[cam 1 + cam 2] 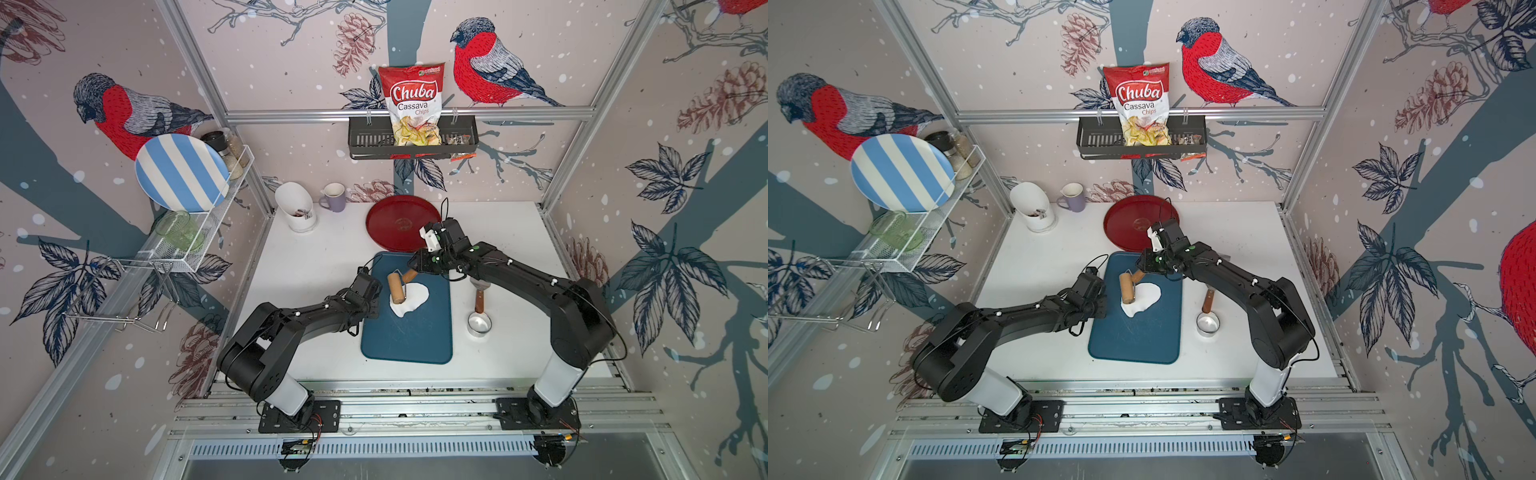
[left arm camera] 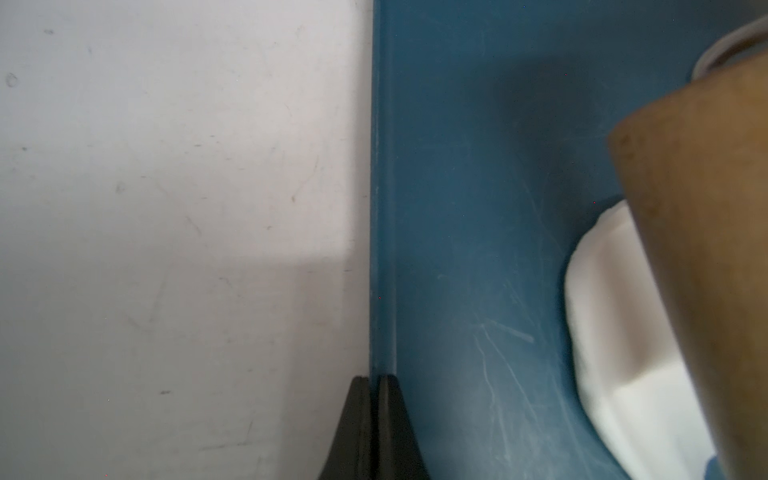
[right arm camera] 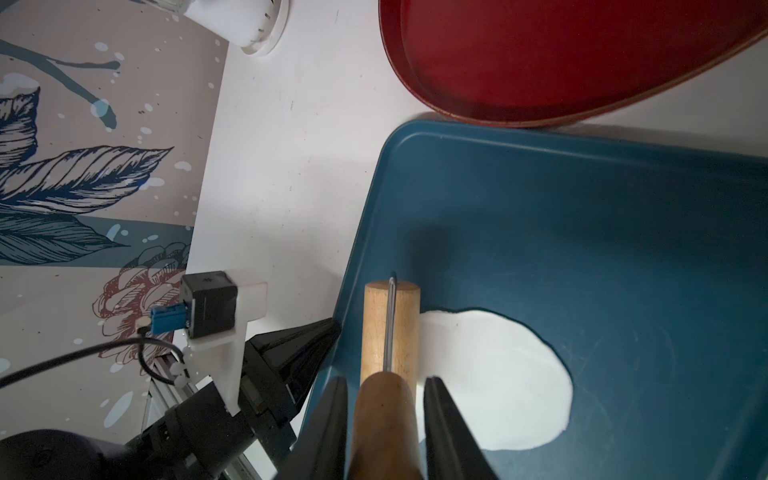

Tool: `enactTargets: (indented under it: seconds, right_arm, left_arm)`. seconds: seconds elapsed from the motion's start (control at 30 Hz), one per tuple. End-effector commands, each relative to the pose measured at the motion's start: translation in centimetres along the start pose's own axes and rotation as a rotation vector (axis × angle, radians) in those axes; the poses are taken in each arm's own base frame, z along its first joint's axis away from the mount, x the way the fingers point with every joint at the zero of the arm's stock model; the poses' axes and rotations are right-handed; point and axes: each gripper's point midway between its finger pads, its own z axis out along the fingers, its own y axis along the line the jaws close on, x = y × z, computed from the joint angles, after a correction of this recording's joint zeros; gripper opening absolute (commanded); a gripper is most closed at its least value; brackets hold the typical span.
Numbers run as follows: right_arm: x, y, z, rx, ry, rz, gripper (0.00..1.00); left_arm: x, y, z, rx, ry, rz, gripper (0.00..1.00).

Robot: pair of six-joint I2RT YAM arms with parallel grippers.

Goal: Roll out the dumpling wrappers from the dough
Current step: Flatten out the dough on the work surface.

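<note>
The left gripper (image 2: 372, 380) grips the left rim of the blue board (image 1: 415, 340). On the board's far half, the wooden roller (image 1: 397, 286) lies over the left edge of the dough (image 1: 415, 297), a flattened white patch with an uneven outline. The right gripper (image 3: 386, 380) is clamped on the roller by its handle. Right of the board, on the white table (image 1: 324, 257), a steel ring (image 1: 478, 331) stands just in front of a wooden-handled tool (image 1: 479, 300).
</note>
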Motion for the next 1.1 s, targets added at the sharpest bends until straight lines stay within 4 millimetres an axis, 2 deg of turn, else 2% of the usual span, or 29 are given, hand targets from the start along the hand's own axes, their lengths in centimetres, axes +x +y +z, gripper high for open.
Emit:
enactTargets:
  seconds: [0.0, 0.13, 0.27, 0.47, 0.7, 0.9, 1.0, 1.07]
  right_arm:
    - [0.5, 0.6, 0.4, -0.033, 0.036, 0.017, 0.0]
    - [1.1, -0.7, 1.0, -0.012, 0.078, 0.049, 0.0]
    - [1.2, -3.0, 0.8, 0.023, 0.087, 0.091, 0.0]
    - [1.4, -7.4, -0.8, 0.098, 0.084, 0.134, 0.0]
    - [2.9, -11.4, -3.3, 0.178, 0.081, 0.165, 0.0]
    - [3.3, -12.7, -5.3, 0.238, 0.047, 0.159, 0.0]
    - [2.9, -12.0, -6.1, 0.22, 0.011, 0.142, 0.0]
    - [2.1, -10.7, -6.5, 0.191, -0.034, 0.114, 0.0]
  left_arm:
    - [2.6, 1.5, 0.1, -0.062, 0.094, 0.008, 0.0]
    - [2.5, 1.5, 0.1, -0.061, 0.092, 0.007, 0.0]
    - [2.5, 1.5, 0.0, -0.06, 0.091, 0.007, 0.0]
    - [2.5, 1.5, 0.0, -0.062, 0.09, 0.007, 0.0]
    - [2.5, 1.6, 0.0, -0.062, 0.088, 0.006, 0.0]
    - [2.4, 1.6, -0.1, -0.059, 0.082, 0.002, 0.0]
    - [2.4, 1.6, -0.1, -0.061, 0.084, 0.004, 0.0]
    - [2.5, 1.6, 0.0, -0.062, 0.087, 0.004, 0.0]
